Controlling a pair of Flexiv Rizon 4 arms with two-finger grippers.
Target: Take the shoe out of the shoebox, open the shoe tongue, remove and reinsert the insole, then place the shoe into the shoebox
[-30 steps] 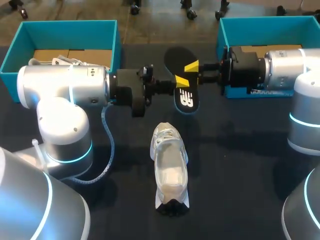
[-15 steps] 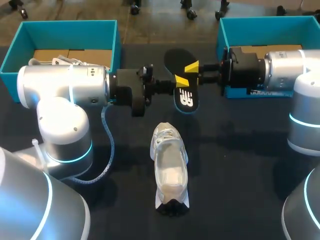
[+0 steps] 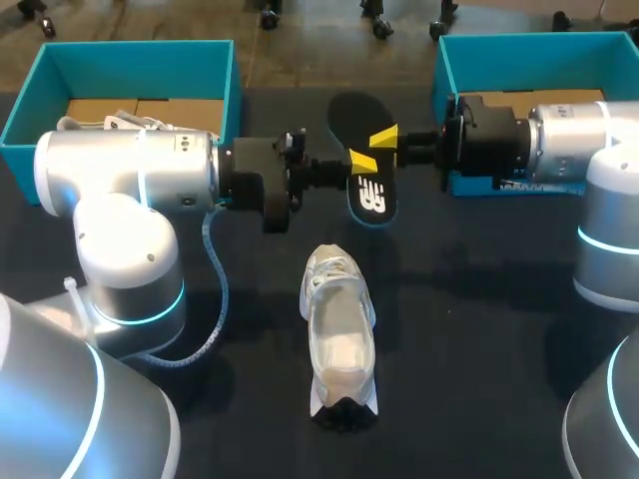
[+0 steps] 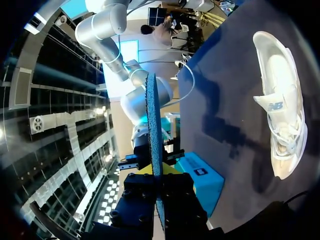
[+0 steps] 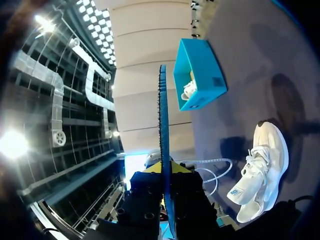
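Black foam insole [image 3: 369,200] hangs in the air beyond the shoe's [image 3: 339,334] laced end, held flat, w/ both hands on it. My left hand [image 3: 361,162] is clamped across its thickness at the part nearer the shoe. My right hand [image 3: 383,135] is clamped just past that, further from the shoe. Both wrist views show the insole edge-on, running straight out between the fingers.

The shoe sits alone on the surface [image 3: 479,329], opening up, approx. under the insole's nearer tip.

My read on handling: the insole is v. light, thin and floppy, so it'll bow if held at one end only. Best pinch is flat across the faces near the heel half, feeding the toe end in first. The shoe upper looks soft, so I'd steady it by the heel collar, not the laces.
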